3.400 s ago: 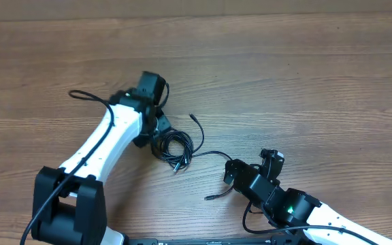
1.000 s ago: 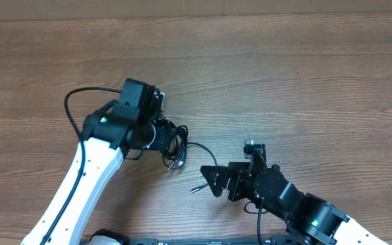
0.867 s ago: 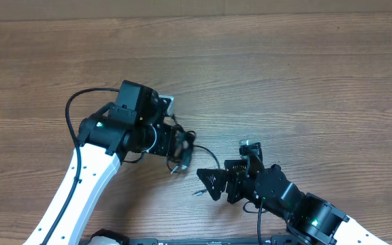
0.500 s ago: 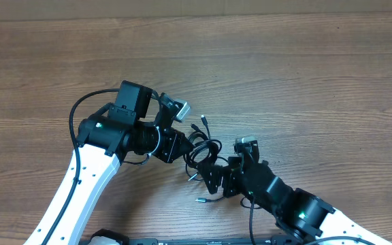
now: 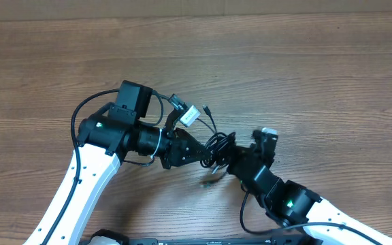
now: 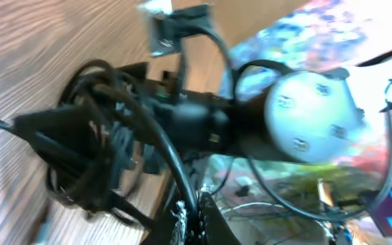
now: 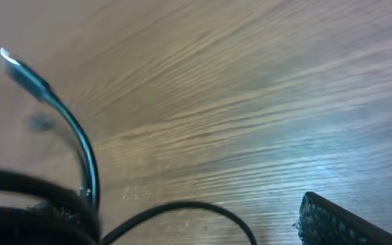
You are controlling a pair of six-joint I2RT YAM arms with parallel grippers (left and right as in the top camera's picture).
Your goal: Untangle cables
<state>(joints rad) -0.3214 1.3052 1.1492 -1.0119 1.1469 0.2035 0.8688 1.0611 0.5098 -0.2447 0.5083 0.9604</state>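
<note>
Overhead view; entries run from the robot's edge outward, and places are given against the left pincer.

1. Left arm (image 5: 87, 178): a white link rising from the near-left side to a black wrist. It ends in the left pincer (image 5: 201, 154), which points toward the right arm. Its jaws are clamped tight on the cables.
2. Right arm (image 5: 301, 209): a white link with a green light, coming in from the near-right corner. The right pincer (image 5: 231, 156) faces the left pincer's tip from the opposite side. Its jaws are spread wide. The right wrist view shows only one finger (image 7: 332, 221), at the lower right corner. Whether the pincer touches the bundle cannot be told.
3. Cables (image 5: 216, 144): thin black cords in a knotted coil, bunched at the left pincer's tip, between it and the right pincer. In the left wrist view the loops are blurred around the dark finger.
4. White camera (image 5: 188, 116): mounted on the left pincer.
5. Plug tip (image 5: 207, 109): the metallic end of a loose strand, beyond the left pincer's tip and beside the white camera.
6. Table (image 5: 305, 75): wood-grain surface extending far beyond the left pincer.
</note>
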